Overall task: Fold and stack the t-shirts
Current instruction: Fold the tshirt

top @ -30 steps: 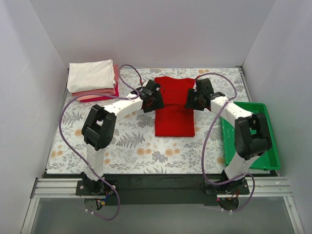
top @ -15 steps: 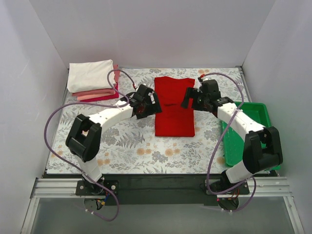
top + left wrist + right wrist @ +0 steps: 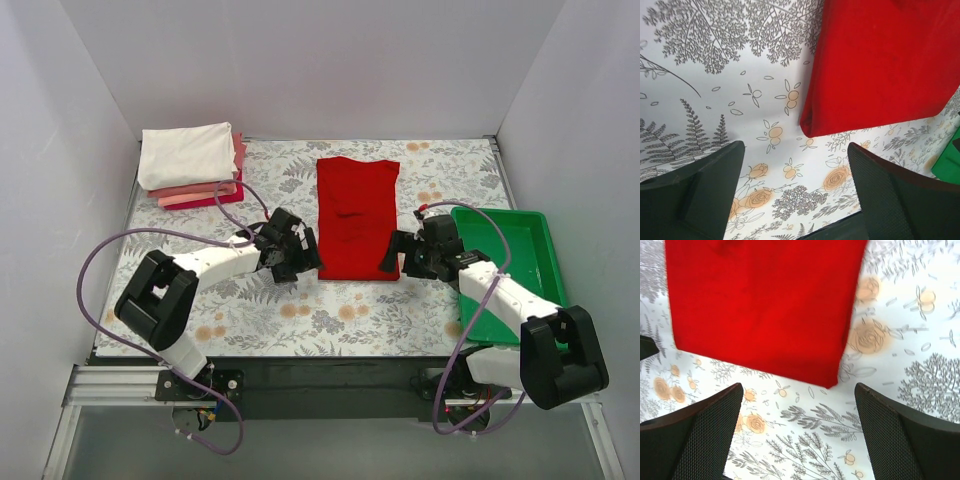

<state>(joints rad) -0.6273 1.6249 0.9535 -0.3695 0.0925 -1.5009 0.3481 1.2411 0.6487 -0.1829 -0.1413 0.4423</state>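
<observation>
Far-left corner: a stack of folded t-shirts (image 3: pixel 190 170) is sitting on the floral table cover (image 3: pixel 270 312), with a white shirt (image 3: pixel 185 152) on top, a salmon pink one (image 3: pixel 197 190) below it and a crimson one (image 3: pixel 222 199) at the bottom.

Left gripper (image 3: pixel 297 260): it is hovering just beside the near-left corner of the red t-shirt (image 3: pixel 357 215), jaws spread wide and holding nothing. The wrist view shows its fingers (image 3: pixel 700 192) clear of the cloth.

The red t-shirt is lying flat mid-table, folded into a long rectangle.

Right gripper (image 3: pixel 397 255): it is sitting at the shirt's near-right corner, fingers (image 3: pixel 912 440) wide apart and empty.

Right edge: a green tray (image 3: pixel 515 245) is resting beside the right arm.
</observation>
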